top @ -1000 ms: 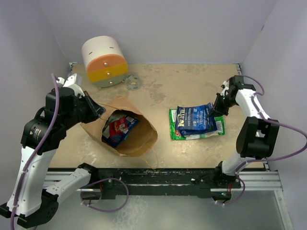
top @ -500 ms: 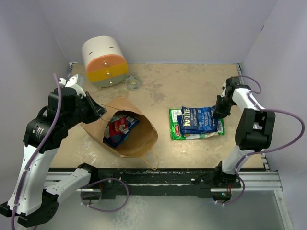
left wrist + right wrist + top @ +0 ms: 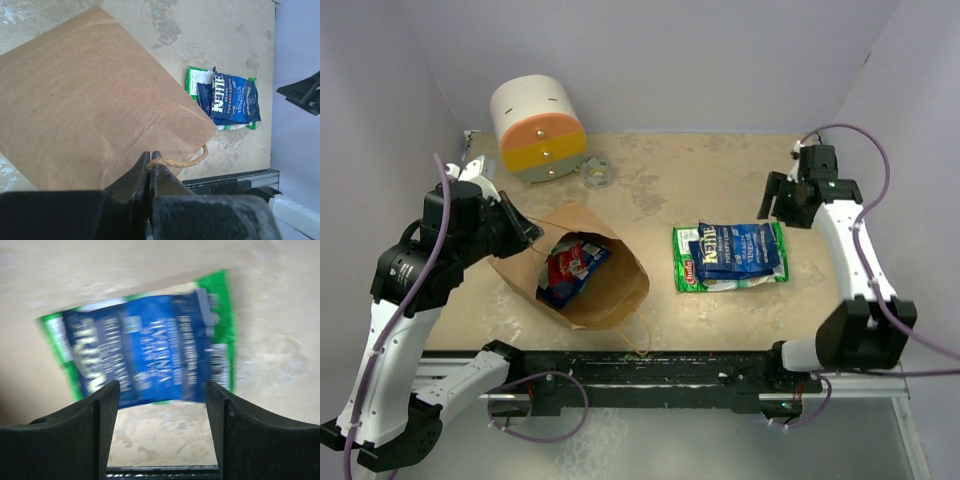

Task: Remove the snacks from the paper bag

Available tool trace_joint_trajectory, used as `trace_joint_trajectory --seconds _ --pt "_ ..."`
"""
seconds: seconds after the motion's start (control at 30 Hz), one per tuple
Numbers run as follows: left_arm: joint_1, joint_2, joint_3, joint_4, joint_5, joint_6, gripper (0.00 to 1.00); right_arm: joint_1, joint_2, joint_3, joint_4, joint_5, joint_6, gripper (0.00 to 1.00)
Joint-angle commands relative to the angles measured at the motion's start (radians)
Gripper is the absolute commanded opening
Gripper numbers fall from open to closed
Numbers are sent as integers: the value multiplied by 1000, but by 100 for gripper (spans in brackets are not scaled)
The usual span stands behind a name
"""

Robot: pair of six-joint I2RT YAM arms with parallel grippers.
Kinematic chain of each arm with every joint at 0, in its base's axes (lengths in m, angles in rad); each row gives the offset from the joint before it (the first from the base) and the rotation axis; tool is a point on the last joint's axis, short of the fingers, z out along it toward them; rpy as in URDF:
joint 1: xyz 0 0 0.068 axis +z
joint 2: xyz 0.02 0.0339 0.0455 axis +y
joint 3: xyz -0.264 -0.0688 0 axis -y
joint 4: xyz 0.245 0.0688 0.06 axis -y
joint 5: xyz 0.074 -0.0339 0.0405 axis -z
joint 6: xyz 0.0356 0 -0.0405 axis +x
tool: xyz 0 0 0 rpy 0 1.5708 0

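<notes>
The brown paper bag (image 3: 612, 294) stands with its mouth facing up. A red packet and a blue packet (image 3: 568, 268) show inside it. My left gripper (image 3: 526, 232) is at the bag's far left edge; in the left wrist view it (image 3: 149, 158) is shut on the bag's twisted paper handle (image 3: 180, 161), with the bag's flat side (image 3: 90, 100) behind. Right of the bag, a dark blue snack packet (image 3: 740, 250) lies on top of a green one (image 3: 685, 265). My right gripper (image 3: 782, 206) hangs open above their far right corner, holding nothing; both packets (image 3: 150, 350) appear blurred beyond its fingers.
A white, orange and yellow cylinder (image 3: 537, 128) lies at the back left, with a small clear ring (image 3: 595, 172) beside it. Lilac walls close the table on three sides. A black rail (image 3: 650, 375) runs along the near edge.
My right gripper has opened, let go of the dark blue packet and pulled up and away to the far right. The packet now rests on the green one. The left arm has not moved.
</notes>
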Motion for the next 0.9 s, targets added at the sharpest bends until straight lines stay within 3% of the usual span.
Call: trace_joint_trajectory --seconds 0.0,0.17,0.33,0.47,0.53,0.63,0.87 --pt "0 -9 10 -11 -1 -13 0 190 -147 27 -25 -166 71 71" --pt "2 -35 -13 -26 -3 18 0 460 -287 -59 136 -344 175 70" --pt "1 -55 -11 -69 -29 56 0 716 -410 -201 493 -400 118 71" --pt "0 -71 8 -101 -48 52 0 927 -456 -317 803 -374 -116 73" --pt "1 -75 2 -81 -35 34 0 1024 -468 -418 981 -446 -319 74" --pt "1 -71 -2 -38 0 15 0 1149 -425 -455 1087 -383 -572 77" --pt "1 -73 -3 10 38 42 0 1183 -148 -304 1040 -420 -875 58"
